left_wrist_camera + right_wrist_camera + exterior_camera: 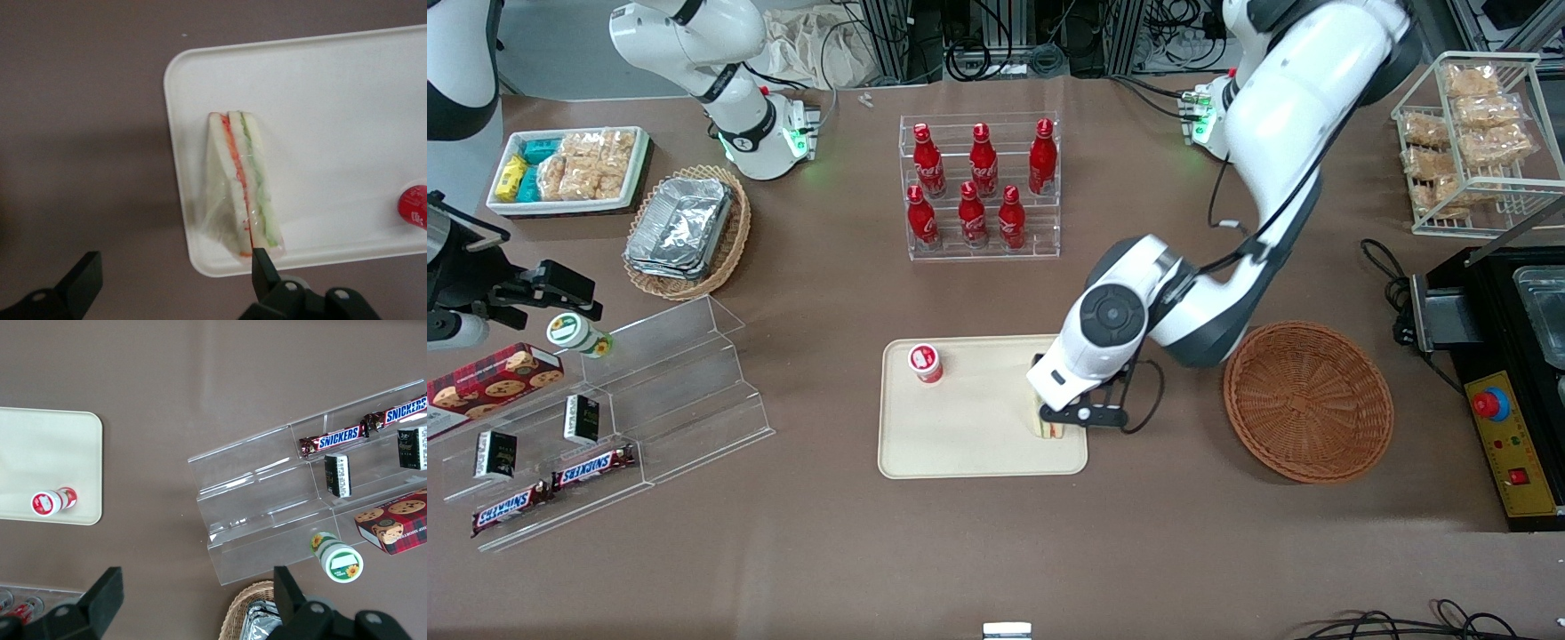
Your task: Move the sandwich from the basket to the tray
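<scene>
A: Checking transfer status. Triangular clear-wrapped wedge sandwich of pale bread with orange and green layers (240,183) sitting on flat cream-beige plastic tray with rounded corners (960,444), standing on edge right by the tray's corner, lower centre of front frame.

B: Confirmed. Round reddish-brown woven wicker basket (1307,400) lower right of front frame, nothing visible inside. Well apart from tray.

A: Fingers?

B: Left arm's black two-finger gripper (1063,418) directly above sandwich, spread wide. One fingertip (263,263) over the sandwich's end in wrist view, the other (83,273) well out over brown table (800,551). Gripping nothing, as far as wrist view shows.

A: So sandwich released. Contact with that near fingertip?

B: Cannot tell; gap to the wrap, if any, not visible.

A: Anything else on tray?

B: Small red-and-white capped cup (926,363) near the tray's upper-left corner in front frame, well apart from sandwich.

A: Progress call?

B: Judged essentially done: picked, carried, set down, let go. Left: move arm away from over the wedge. Sitting on a narrow edge close to the rim, so likely to tip if nudged.
</scene>
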### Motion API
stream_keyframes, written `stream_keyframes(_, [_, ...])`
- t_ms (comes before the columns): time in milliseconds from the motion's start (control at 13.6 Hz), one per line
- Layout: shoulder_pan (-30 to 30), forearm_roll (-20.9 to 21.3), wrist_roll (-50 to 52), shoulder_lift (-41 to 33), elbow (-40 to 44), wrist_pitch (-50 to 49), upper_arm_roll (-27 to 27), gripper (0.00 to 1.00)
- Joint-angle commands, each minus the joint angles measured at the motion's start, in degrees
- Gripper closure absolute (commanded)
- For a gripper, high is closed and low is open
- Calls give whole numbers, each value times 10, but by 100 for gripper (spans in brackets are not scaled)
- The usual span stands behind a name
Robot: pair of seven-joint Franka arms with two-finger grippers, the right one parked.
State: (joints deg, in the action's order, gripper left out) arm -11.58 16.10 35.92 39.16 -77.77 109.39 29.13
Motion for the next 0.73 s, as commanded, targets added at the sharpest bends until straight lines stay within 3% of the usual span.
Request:
stream_keyframes(0, [39,-28,-49,-95,-19,-81,-1,1])
stream_keyframes(514, [167,-32,-196,-243,-19,-214,-2,1])
stream_keyframes(661, [184,-31,-197,-272,-19,-248,-4,1])
